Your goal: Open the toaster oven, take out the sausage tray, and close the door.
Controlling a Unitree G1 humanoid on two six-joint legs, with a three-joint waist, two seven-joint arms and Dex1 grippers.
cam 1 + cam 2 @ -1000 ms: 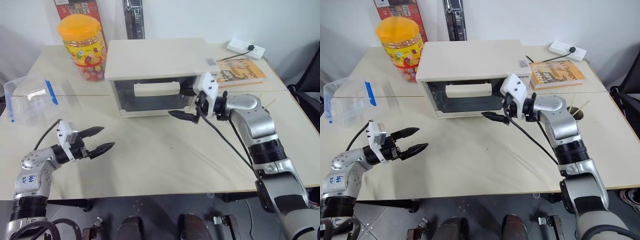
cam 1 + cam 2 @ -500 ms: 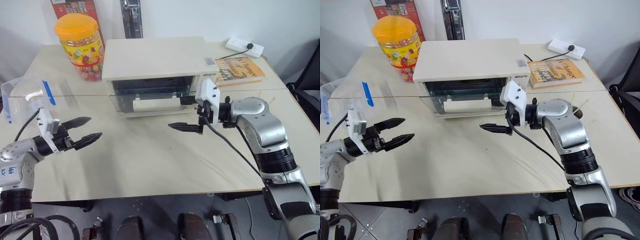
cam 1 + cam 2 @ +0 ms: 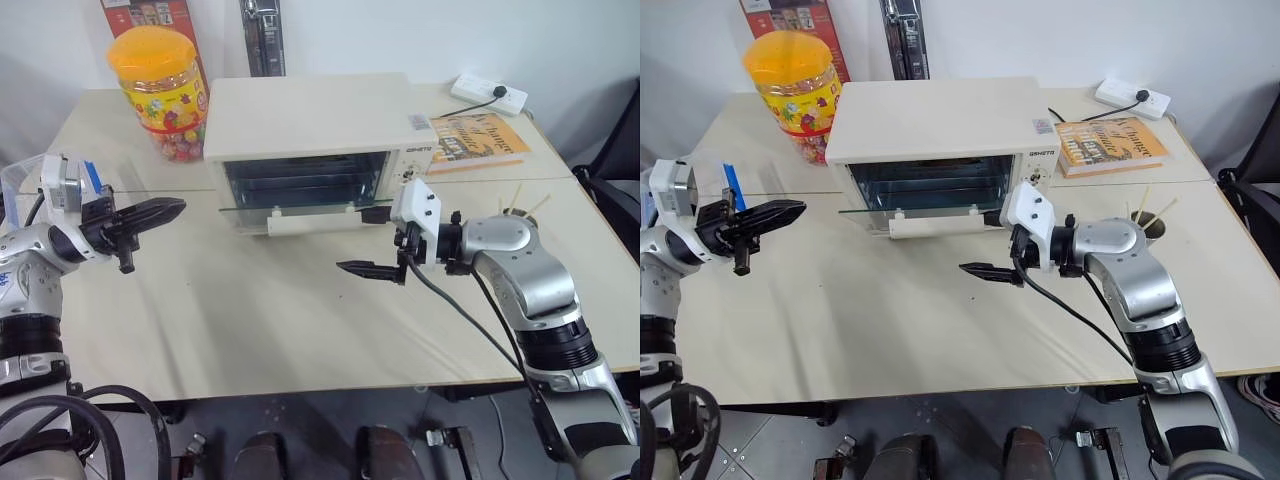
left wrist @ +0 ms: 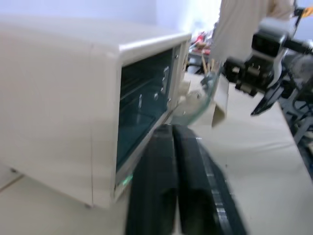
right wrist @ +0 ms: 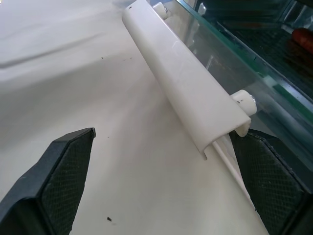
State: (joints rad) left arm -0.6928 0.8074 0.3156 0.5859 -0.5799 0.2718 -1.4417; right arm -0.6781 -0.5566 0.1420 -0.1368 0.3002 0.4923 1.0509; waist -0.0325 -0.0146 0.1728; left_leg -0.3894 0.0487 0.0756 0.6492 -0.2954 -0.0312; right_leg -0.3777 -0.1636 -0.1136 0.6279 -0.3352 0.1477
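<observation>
A wide cream-coloured desk (image 3: 300, 330) stands against a plain white wall (image 3: 400, 35). Below the desk's front edge lies a dark grey floor (image 3: 320, 425); even light falls across the whole top.

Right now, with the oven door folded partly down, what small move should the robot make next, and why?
Probably bring the left gripper, now shut, up toward the toaster oven mouth. The door still slants, so pushing it further down seems due; the right gripper is open, beside the door handle.
</observation>
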